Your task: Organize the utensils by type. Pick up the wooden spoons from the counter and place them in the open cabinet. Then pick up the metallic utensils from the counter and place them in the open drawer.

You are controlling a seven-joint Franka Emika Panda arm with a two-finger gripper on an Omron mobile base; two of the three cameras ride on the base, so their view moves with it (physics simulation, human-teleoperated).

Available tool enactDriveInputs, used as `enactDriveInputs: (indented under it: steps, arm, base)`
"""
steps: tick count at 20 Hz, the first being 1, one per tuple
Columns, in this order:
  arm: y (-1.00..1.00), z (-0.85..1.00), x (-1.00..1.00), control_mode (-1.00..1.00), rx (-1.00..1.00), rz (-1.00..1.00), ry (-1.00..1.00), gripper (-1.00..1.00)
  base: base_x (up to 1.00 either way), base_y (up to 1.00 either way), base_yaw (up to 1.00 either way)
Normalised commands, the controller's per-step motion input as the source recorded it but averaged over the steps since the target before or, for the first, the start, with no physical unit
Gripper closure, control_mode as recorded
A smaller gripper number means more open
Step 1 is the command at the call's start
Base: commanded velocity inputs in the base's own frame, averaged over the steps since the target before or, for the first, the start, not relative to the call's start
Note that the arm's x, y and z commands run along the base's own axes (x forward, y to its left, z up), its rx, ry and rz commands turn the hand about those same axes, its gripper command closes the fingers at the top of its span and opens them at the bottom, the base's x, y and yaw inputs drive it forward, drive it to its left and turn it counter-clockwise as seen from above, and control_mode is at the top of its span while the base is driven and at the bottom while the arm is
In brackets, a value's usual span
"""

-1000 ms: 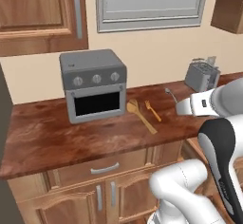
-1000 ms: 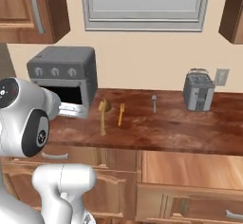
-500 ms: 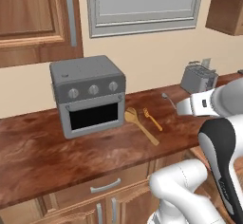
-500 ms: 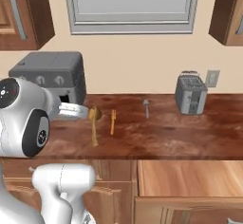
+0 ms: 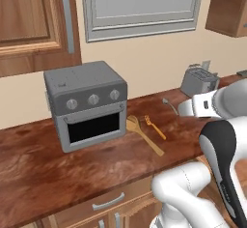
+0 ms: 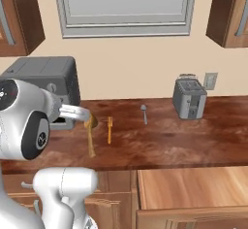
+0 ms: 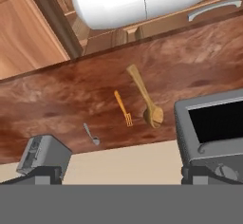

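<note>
At the far left of the left base view hangs a brown wall cabinet (image 5: 34, 24) with a long grey bar handle (image 5: 67, 20), its door shut as far as can be seen. Below it a grey toaster oven (image 5: 87, 104) stands on the dark reddish-brown counter (image 5: 58, 169), its dark glass door facing forward. Just to the right of the oven lies the wooden spoon (image 5: 143, 134), its round bowl near the oven's lower right corner and its long handle running toward the counter's front edge. Just beside the spoon, apart from it, lies the slim orange fork (image 5: 155, 127), roughly parallel to the spoon and shorter. Further right, near the wall, a small grey spoon (image 5: 169, 104) rests on the counter. Beyond that a silver toaster (image 5: 198, 81) stands against the wall beside an outlet.

In the right base view the same order holds: wooden spoon (image 6: 90, 136), fork (image 6: 109, 129), small grey spoon (image 6: 144, 112), toaster (image 6: 189, 98). At the lower right, under the counter's front edge, the drawer (image 6: 193, 189) stands pulled out, its light tan interior showing.

The hand view looks down from above on the spoon (image 7: 145, 97) and fork (image 7: 123, 108), both lying free on the counter. The fingers hold nothing and stand fully apart.
</note>
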Motion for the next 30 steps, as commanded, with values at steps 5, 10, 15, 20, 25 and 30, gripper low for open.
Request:
enactDriveInputs:
  steps: [5, 10, 15, 20, 25, 30]
  arm:
    - [0.0, -0.2, 0.0, -1.0, 0.0, 0.0, 0.06, -1.0]
    - [0.0, -0.44, 0.01, -1.0, 0.0, 0.07, 0.09, -1.0]
    - [0.03, -0.53, 0.09, -1.0, 0.0, 0.16, 0.07, -1.0]
    - [0.22, -0.66, 0.29, -1.0, -0.01, 0.22, 0.1, -1.0]
    - [0.34, -0.78, 0.41, -1.0, -0.04, 0.19, 0.13, -1.0]
    - [0.08, -0.75, 0.46, -1.0, 0.0, 0.12, 0.06, -1.0]
  base:
    - [0.0, 0.0, 0.0]
    - [0.0, 0.0, 0.0]
    - [0.0, 0.0, 0.0]
    - [0.0, 0.0, 0.0]
    - [0.0, 0.0, 0.0]
    - [0.0, 0.0, 0.0]
